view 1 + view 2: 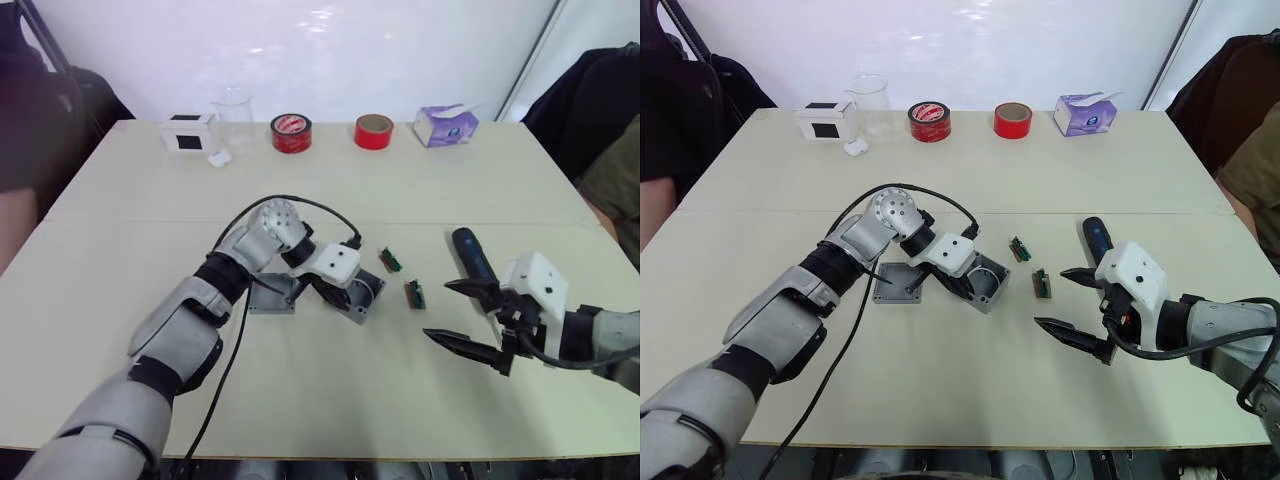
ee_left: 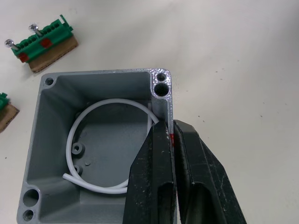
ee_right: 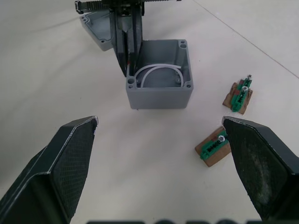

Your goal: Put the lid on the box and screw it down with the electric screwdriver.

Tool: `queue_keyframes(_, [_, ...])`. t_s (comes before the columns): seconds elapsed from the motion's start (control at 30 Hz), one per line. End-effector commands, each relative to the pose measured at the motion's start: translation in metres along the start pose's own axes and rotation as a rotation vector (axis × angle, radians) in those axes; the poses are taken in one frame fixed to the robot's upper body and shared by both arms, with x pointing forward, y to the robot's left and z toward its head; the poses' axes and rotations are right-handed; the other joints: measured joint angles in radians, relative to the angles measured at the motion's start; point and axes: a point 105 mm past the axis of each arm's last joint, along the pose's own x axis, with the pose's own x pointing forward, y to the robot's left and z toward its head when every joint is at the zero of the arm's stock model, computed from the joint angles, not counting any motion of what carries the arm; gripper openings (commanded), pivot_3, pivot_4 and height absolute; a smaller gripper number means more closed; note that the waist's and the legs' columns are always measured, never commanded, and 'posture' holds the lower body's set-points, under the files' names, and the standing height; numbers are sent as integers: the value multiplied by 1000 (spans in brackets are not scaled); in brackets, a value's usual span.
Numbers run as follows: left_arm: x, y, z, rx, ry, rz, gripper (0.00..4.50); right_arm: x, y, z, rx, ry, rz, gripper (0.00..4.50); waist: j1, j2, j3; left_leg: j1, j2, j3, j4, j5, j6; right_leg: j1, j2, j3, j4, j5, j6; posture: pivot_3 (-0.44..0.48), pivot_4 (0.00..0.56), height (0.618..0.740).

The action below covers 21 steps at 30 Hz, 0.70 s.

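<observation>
L gripper (image 2: 173, 140) at frame centre, fingers (image 2: 152, 182) clamped on one wall of the box (image 2: 98, 144), which sits open-topped on the surface (image 1: 420, 180) w/ a white ring inside. Lid (image 1: 900, 284) lies flat just left of the box, beside it. R gripper (image 1: 470, 315) at lower right, fingers (image 3: 70, 158) spread wide, holding nothing. Electric screwdriver (image 1: 470, 255) lies on the surface right of centre, just above the R gripper. Two green screw holders (image 1: 390, 260) between box & screwdriver.

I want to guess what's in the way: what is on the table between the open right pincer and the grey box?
In the right eye view, two small green pieces lie between the right pincer and the box; around them is bare table.
</observation>
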Motion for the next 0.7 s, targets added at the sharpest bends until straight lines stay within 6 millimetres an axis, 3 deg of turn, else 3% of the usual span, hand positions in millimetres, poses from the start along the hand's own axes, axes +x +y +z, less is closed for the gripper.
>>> queue_keyframes(0.03, [-7, 2, 3, -15, -5, 11, 1649, -2, 1, 8, -43, -24, -13, 4500, -2, 0, 0, -1, 0, 0, 0, 0, 0, -1, 0, 0, 0, 0, 0, 0, 150, 740])
queue_keyframes(0.17, [-23, 3, 12, -46, -59, 54, 3330, -1, 1, 10, -44, -28, -6, 4500, -5, 0, 0, -2, 1, 0, 0, 0, 0, -2, 1, 0, 0, 0, 0, 0, 150, 740])
queue_keyframes(0.27, [-51, 5, 22, -88, -133, 153, 4349, 1, 1, 11, -46, -30, 6, 4500, -9, 0, 0, -2, 2, 0, 0, 0, 0, -3, 1, 0, 0, 0, 0, 0, 150, 740])
queue_keyframes(0.37, [-61, 4, 28, -115, -167, 199, 4435, 1, 1, 11, -47, -31, 9, 4500, -7, 0, 0, -2, 2, 0, 0, 0, 0, -3, 1, 0, 0, 0, 0, 0, 150, 740])
queue_keyframes(0.43, [-87, 0, 34, -206, -244, 349, 4435, 4, 0, 13, -47, -41, 24, 4500, -5, 0, 0, -2, 2, 0, 0, 0, 0, -3, 0, 0, 0, 0, 0, 0, 150, 740])
queue_keyframes(0.53, [-124, -18, 17, -481, -281, 673, 4435, 10, 1, 19, -58, -58, 77, 4500, -29, 0, 1, -2, 3, 0, 0, 0, 0, -3, -2, 1, 0, 0, 0, 0, 150, 740])
queue_keyframes(0.7, [-127, -62, -20, -875, -158, 1045, 4435, 19, 0, 31, -84, -78, 167, 4500, -22, 0, 1, 0, 4, -1, 0, 0, 0, -1, -1, 0, 2, 0, 0, 0, 150, 740])
